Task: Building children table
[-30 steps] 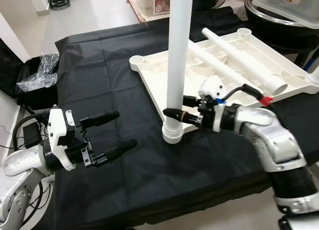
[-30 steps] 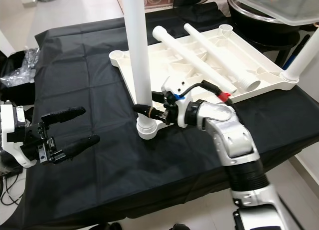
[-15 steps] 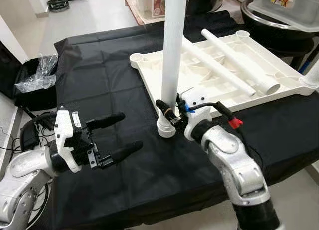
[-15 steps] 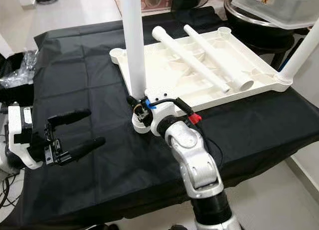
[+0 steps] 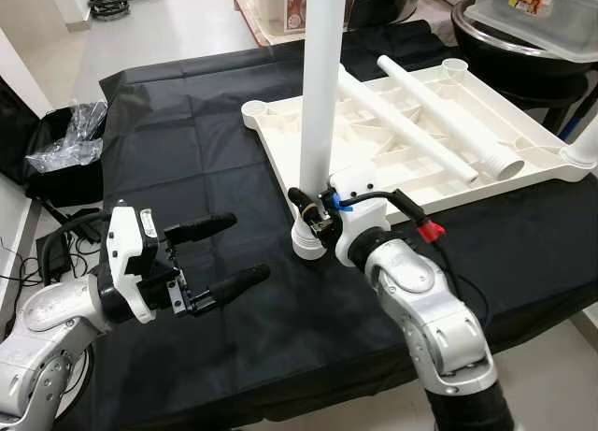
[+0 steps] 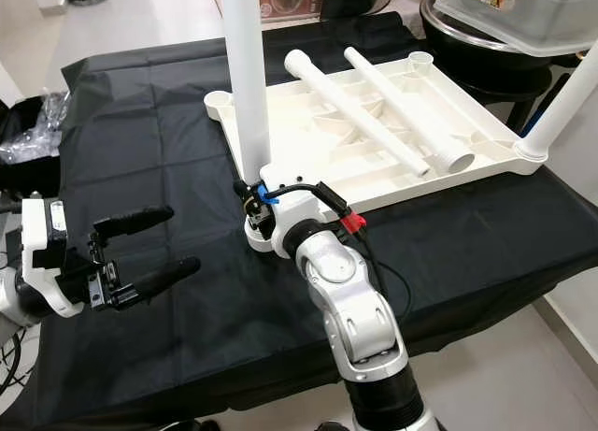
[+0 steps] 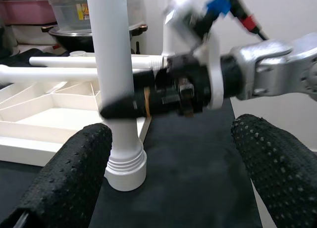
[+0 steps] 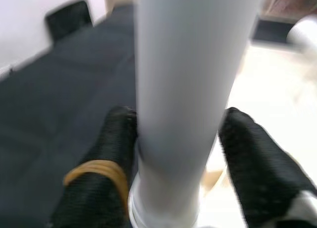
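On the black cloth, right gripper apparently clasping upright leg, left gripper spread

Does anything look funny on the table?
Yes: the white table top lies upside down on the black cloth, with two legs lying loose on it. The right end effector grips a third leg upright at one corner.
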Controlling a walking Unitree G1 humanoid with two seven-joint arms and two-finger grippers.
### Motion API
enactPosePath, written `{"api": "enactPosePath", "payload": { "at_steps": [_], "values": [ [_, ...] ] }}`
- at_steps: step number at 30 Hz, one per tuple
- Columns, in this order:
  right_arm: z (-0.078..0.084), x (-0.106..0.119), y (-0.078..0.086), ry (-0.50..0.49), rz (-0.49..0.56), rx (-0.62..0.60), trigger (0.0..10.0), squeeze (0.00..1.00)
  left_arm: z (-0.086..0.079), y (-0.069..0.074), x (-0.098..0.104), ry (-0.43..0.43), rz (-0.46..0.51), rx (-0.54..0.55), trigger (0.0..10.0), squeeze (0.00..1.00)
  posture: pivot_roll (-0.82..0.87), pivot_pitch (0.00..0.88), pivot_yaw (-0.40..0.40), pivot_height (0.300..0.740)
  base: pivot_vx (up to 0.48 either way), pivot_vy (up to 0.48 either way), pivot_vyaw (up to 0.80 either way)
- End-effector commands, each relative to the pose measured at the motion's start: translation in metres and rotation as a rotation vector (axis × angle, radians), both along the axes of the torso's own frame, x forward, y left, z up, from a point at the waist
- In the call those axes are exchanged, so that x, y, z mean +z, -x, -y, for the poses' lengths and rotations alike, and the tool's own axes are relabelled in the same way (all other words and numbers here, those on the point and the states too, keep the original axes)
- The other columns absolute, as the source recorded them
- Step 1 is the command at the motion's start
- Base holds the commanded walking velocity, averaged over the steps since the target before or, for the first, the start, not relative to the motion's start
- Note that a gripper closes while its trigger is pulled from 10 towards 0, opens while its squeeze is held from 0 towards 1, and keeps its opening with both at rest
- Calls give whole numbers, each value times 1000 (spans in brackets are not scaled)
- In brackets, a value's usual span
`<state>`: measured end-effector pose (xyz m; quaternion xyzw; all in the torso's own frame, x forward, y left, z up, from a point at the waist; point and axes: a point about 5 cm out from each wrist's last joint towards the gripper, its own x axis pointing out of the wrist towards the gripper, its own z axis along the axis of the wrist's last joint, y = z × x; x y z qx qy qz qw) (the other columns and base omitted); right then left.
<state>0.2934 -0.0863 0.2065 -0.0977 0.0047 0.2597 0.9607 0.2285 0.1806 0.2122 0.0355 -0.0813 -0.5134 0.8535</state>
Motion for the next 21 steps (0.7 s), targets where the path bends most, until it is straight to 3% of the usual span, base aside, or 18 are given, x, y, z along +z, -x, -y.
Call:
{"api": "enactPosePath", "payload": {
  "at_steps": [1,10,13,18,19,20,21],
  "values": [
    [2,-1,-2,-23,-27,67,10000,1000,4,2,-1,0,-9,-22,10000,0,-53,166,-1,740,0,0,0],
    [28,13,-10,16,14,206,10000,1000,5,4,-1,0,-12,-27,10000,0,-47,170,-2,740,0,0,0],
    [42,27,-13,-26,4,384,10000,1000,7,6,-1,1,-17,-34,10000,0,-43,173,-4,740,0,0,0],
    [50,29,-21,20,5,458,10000,1000,10,6,-2,4,-20,-40,10000,0,-34,176,-7,740,0,0,0],
    [52,30,-26,26,9,459,10000,627,10,7,-2,4,-20,-42,10000,0,-30,177,-9,740,0,0,0],
    [53,31,-28,27,13,459,10000,627,10,7,-2,4,-19,-43,10000,0,-30,177,-9,740,0,0,0],
    [53,33,-32,36,20,452,10000,0,10,8,-2,4,-20,-44,10000,0,-27,179,-8,740,0,0,0]
  ]
}}
